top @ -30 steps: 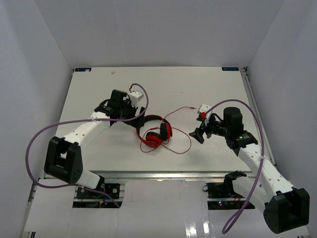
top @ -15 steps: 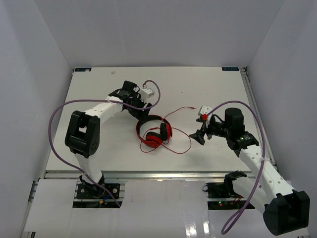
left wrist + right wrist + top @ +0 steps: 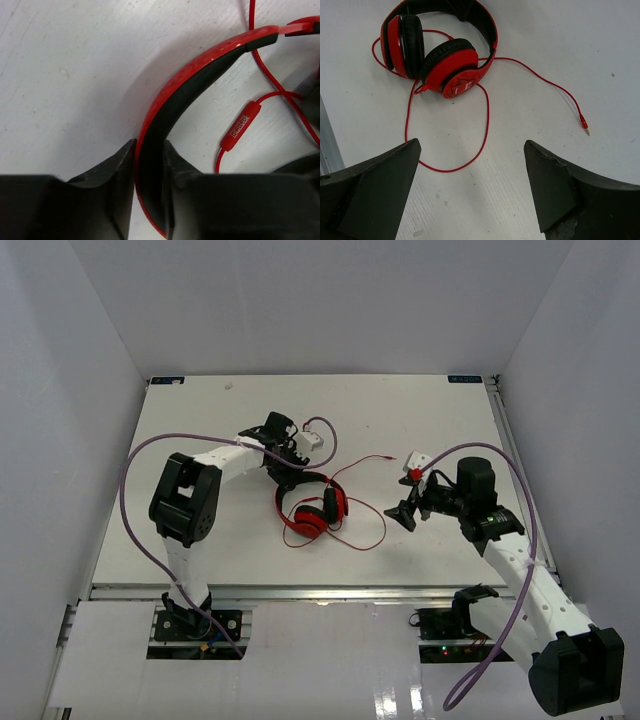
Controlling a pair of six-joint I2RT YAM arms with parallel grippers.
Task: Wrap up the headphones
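The red headphones [image 3: 312,510] lie folded in the middle of the white table, cups [image 3: 450,67] side by side. My left gripper [image 3: 291,476] is at their far-left side, both jaws pressed against the black-and-red headband [image 3: 200,70], shut on it. The thin red cord [image 3: 485,125] loops toward the near edge and ends in a plug [image 3: 583,122]; its inline remote [image 3: 240,125] rests beside the band. To the right of the headphones my right gripper [image 3: 403,512] hovers wide open over the cord loop, holding nothing.
Thick purple cables [image 3: 130,490] arc off both arms. The white table [image 3: 200,540] ends in a metal rail [image 3: 320,592] at the near edge. White walls close in on the left, right and back.
My left arm swung its elbow toward the table and carried its gripper right onto the headband, where the jaws closed from wide open. The right arm barely moved.
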